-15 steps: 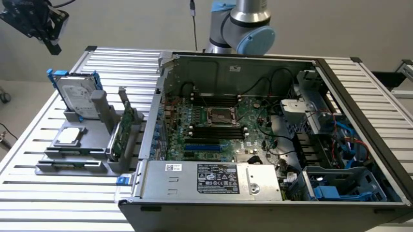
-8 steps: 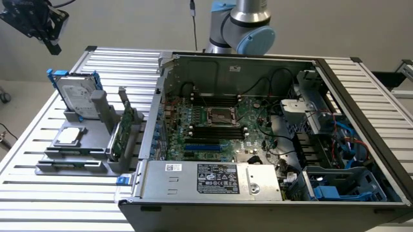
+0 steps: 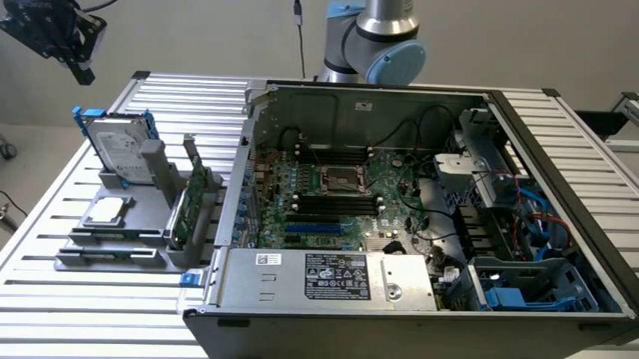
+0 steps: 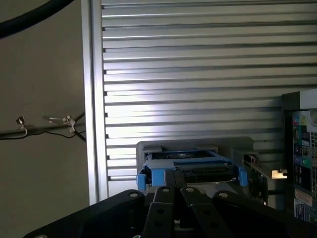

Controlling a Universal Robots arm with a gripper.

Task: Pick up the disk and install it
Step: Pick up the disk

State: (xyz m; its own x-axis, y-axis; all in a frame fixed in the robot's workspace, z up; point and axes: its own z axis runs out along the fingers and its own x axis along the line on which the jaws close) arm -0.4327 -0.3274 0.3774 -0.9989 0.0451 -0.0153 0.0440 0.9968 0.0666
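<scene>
Blue-railed disk upright in grey stand | stiff, weighty, shock-sensitive — take it by the rails' top edge | gripper hangs above, fingertips pressed together, empty.

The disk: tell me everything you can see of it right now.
The disk is a flat silver-grey metal drive with a white label, framed by bright blue plastic rails. It stands on edge, nearly upright, in a grey holder on the slatted table, at the exterior view's left of the open computer case. Only the holder touches it; the gripper hangs above it, apart.
</scene>
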